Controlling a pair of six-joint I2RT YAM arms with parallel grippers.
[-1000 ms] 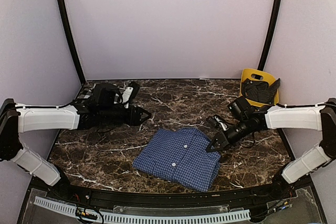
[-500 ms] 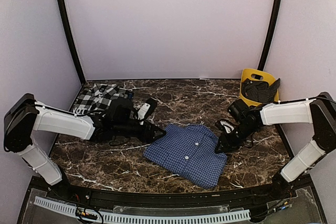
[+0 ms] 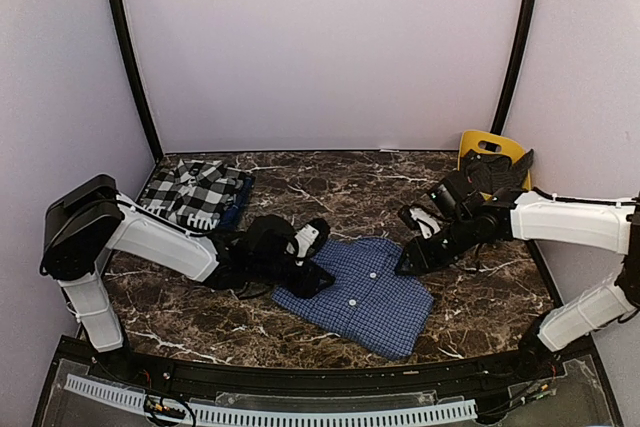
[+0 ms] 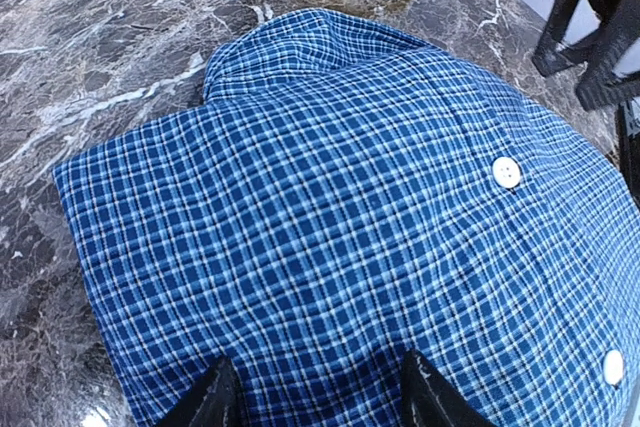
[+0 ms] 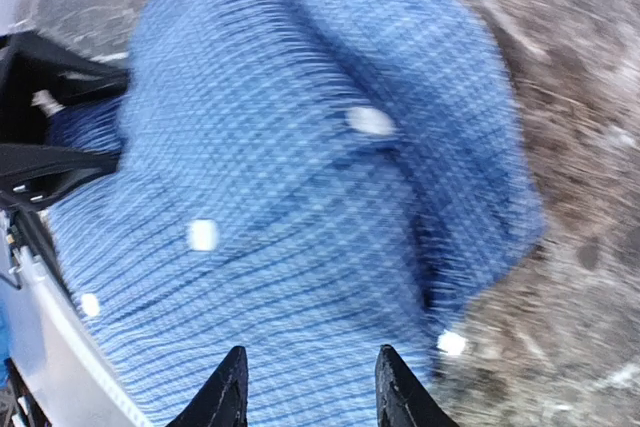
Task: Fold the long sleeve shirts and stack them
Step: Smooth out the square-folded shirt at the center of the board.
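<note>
Blue shirt [image 3: 362, 295] folded; left hand [image 4: 318, 359], right hand [image 5: 310, 351] both apart; right-wrist view blurred.

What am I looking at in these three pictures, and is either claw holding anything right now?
Two robot arms are bolted at the near edge of a marble table. The wide picture looks down from above and behind them; the other two come from a camera on each wrist, so the dark prongs at the bottom are that arm's own fingers. A folded blue checked shirt lies in the middle, a black-and-white plaid shirt at the far left, a yellow bin at the far right. The left gripper is at the blue shirt's left edge, the right gripper at its right edge. Both stand open above the cloth; neither holds anything.
</note>
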